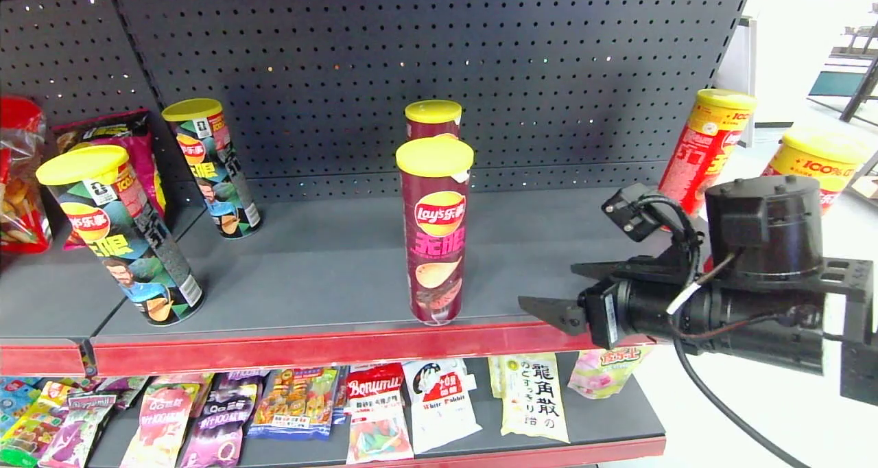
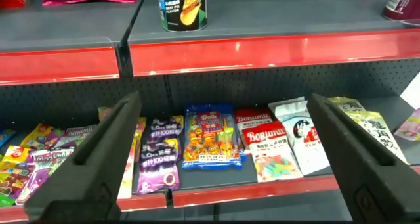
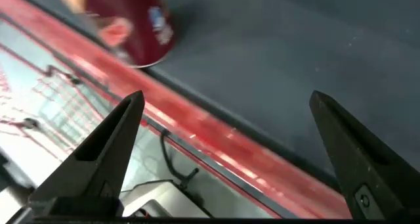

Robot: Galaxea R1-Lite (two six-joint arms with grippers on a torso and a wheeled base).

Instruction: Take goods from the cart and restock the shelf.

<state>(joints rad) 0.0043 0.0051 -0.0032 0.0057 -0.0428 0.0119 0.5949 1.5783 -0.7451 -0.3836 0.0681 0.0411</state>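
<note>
Grey pegboard (image 1: 411, 56) backs a store rack. Its upper shelf (image 1: 329, 262) is a dark grey deck with a red lip (image 1: 309, 348) along the front. Below it runs a lower shelf (image 1: 603, 413) lined with a row of sweet packets (image 1: 377, 413).

The right gripper (image 1: 549, 288) sits at the upper shelf's front edge, to the right of the cans in the middle. Its jaws are spread wide and hold nothing. From the right wrist, the fingers frame the red lip (image 3: 216, 138) and the shelf deck beyond.

The left gripper (image 2: 223, 98) is also released and empty. It faces the lower shelf, with the sweet packets (image 2: 210, 138) between its fingers.

A maroon crisp can (image 1: 435, 235) stands upright just behind the lip, mid-shelf. Its base shows in the right wrist view (image 3: 134, 27), apart from both fingers. A second maroon can (image 1: 433, 118) stands directly behind it, near the pegboard.

Two dark-patterned cans (image 1: 116, 235) stand at the left — one near the front, one (image 1: 211, 166) further back. Two red cans (image 1: 706, 149) stand at the far right. A pink snack bag (image 1: 130, 138) leans behind the front dark-patterned can.
</note>
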